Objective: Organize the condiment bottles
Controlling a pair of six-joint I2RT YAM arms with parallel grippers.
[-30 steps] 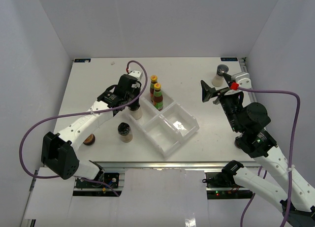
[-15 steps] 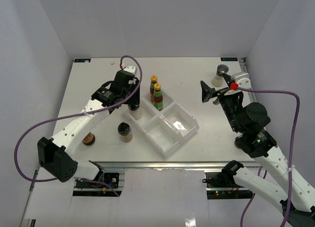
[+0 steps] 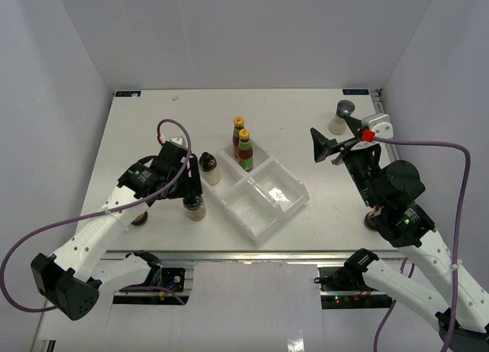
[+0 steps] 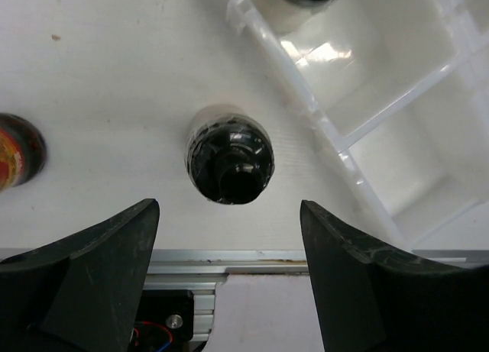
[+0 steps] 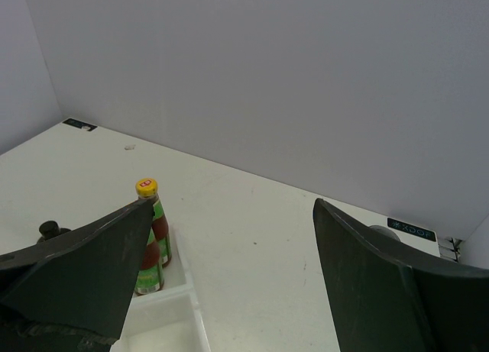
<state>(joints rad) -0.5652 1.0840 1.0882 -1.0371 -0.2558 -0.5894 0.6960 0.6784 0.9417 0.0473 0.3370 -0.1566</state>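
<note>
Two yellow-capped sauce bottles [image 3: 241,142] stand in the clear tray's [image 3: 263,211] far compartment; they also show in the right wrist view [image 5: 153,230]. A pale black-capped bottle [image 3: 209,169] stands in the tray's left compartment. The other black-capped bottle [image 3: 194,207] stands on the table beside the tray, and from above [image 4: 229,153] it lies just beyond my open left gripper [image 4: 229,214]. That left gripper [image 3: 191,188] hovers over it, holding nothing. A red-lidded jar [image 3: 137,217] sits half hidden by the left arm. The grey-lidded shaker [image 3: 341,117] stands far right. My right gripper [image 3: 335,136] is open and raised, empty [image 5: 233,207].
The table's near edge and metal rail [image 4: 229,256] run just below the left fingers. The tray's near compartments [image 4: 397,115] hold nothing. White walls close off the back and sides.
My left gripper opened and drew back from the black-capped bottle in the tray toward the near left over the other black-capped bottle. The right arm barely moved.
</note>
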